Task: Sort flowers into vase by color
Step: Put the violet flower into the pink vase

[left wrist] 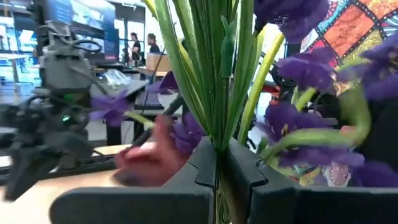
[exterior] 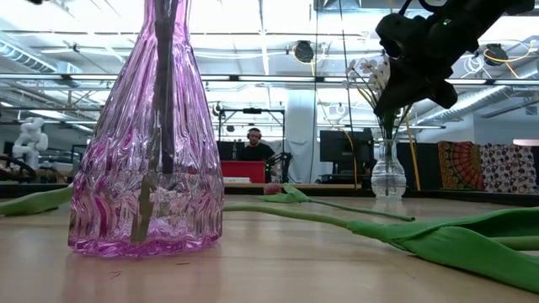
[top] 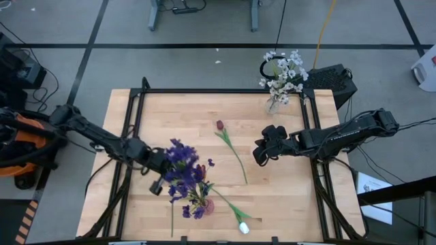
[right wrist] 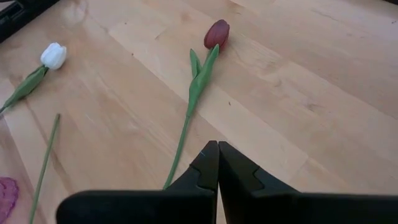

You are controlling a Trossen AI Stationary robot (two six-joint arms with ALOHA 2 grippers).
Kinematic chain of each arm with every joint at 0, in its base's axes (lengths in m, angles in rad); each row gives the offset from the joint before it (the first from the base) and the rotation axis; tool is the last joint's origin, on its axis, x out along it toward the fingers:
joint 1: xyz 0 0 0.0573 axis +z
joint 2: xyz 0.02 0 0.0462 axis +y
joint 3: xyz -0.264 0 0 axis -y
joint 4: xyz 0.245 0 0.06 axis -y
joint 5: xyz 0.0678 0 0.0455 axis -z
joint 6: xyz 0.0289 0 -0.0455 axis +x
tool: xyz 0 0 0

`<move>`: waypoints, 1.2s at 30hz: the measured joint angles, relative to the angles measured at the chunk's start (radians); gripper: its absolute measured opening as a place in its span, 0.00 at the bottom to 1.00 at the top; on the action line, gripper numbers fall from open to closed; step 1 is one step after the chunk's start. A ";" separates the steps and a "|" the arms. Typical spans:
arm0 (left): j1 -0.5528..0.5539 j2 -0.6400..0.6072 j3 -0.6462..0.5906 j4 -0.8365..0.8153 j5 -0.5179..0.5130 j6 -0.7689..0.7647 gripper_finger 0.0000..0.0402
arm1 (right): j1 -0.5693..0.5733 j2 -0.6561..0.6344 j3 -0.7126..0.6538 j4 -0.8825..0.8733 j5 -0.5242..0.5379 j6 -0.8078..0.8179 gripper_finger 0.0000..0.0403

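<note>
Over on the left side of the table, the left gripper is clamped on a bunch of green stems, and the left wrist view shows the purple flowers fanned out right past its fingers; from above, that purple cluster sits over the pink vase, which the low view shows standing upright with dark stems already inside it. I'd say the purples are all but home, with the bunch not yet let go. Just beside the vase, nearer the table's front edge, a white tulip lies flat on the wood, untouched. Moving toward the middle, a dark red tulip lies flat too, its stem running toward the right. To the right of that tulip hangs the right gripper, fingers pressed together and holding nothing; its wrist view shows the red bud and the white one on the boards ahead. Farther right, at the back corner, a clear vase already carries the white blossom sprays. So two colours look settled, and at least three flowers are left.
</note>
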State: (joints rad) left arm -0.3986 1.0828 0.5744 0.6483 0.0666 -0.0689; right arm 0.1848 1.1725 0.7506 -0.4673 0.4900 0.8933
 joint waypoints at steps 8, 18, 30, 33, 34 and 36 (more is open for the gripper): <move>-0.026 0.192 0.152 0.000 -0.020 0.000 0.03 | 0.008 0.000 0.000 -0.008 -0.027 -0.049 0.00; -0.036 0.251 0.223 -0.002 -0.048 0.006 0.03 | 0.022 0.000 0.000 -0.039 -0.023 -0.079 0.00; -0.033 0.224 0.224 -0.080 -0.065 -0.001 0.03 | 0.025 0.000 0.000 -0.045 -0.052 -0.097 0.00; -0.035 0.202 0.224 -0.091 -0.052 -0.001 0.03 | 0.026 0.000 0.000 -0.054 -0.051 -0.098 0.00; -0.036 0.194 0.224 -0.086 -0.036 -0.002 0.03 | 0.026 0.000 0.000 -0.056 -0.051 -0.098 0.00; -0.036 0.183 0.224 -0.073 -0.014 -0.002 0.03 | 0.026 0.000 0.000 -0.064 -0.051 -0.097 0.00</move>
State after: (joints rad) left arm -0.4347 1.2662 0.7982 0.5757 0.0530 -0.0708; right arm 0.2111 1.1725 0.7506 -0.5316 0.4389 0.7963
